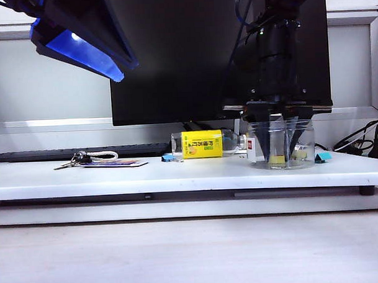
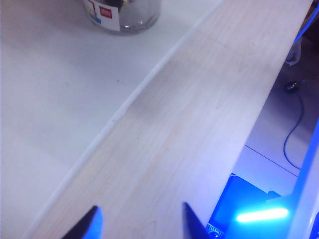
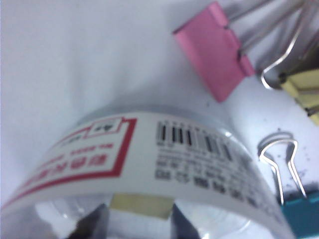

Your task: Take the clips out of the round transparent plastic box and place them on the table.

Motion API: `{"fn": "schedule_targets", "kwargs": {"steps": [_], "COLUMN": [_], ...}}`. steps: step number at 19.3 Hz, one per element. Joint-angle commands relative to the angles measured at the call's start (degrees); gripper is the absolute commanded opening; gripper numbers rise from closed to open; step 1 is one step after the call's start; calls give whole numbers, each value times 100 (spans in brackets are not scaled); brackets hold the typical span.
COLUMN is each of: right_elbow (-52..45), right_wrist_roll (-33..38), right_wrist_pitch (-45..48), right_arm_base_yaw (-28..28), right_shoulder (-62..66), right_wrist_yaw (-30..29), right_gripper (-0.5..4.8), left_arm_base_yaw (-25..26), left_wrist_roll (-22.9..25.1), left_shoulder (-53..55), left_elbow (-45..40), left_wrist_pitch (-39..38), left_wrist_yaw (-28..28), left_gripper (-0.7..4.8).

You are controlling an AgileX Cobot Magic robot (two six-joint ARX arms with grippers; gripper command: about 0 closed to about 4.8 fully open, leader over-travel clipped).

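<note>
Two grippers: the left gripper [image 2: 141,221], jaws spread, raised at the upper left; the right gripper [image 1: 281,135], lowered inside the jar at the right. One round transparent plastic box [image 1: 281,144], white-labelled. Pale-yellow clips [image 1: 277,158]: one visible inside the box in the exterior view; further yellow ones outside it in the right wrist view, number unclear. One pink clip [image 3: 214,50]. Teal clips: one seen just right of the box [image 1: 323,156]. One small blue clip [image 1: 169,158] left of the bottle. One clear bottle with yellow label [image 1: 204,144], lying down. One bunch of keys [image 1: 78,159]. One black monitor [image 1: 174,61]. One table [image 1: 178,176].
</note>
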Motion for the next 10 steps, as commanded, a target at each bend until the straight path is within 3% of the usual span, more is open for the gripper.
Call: {"fn": "schedule_targets", "kwargs": {"steps": [1,8,10], "right_elbow": [9,13,22], "right_wrist_roll": [31,-72,-136], "right_wrist_pitch": [105,74,50], "right_arm_base_yaw": [2,4,4], "right_shoulder": [11,20,9], "right_wrist_yaw": [13,11,11], "right_gripper": [115,117,178], "left_arm_base_yaw": [-4,-4,-4], "left_wrist_roll": [20,20,20], "left_shoulder": [-11,-11,-11], "left_elbow": [15,15,15], "left_wrist_pitch": [74,74,107], "left_wrist_yaw": [26,26,26], "left_gripper": [214,214,214]}}
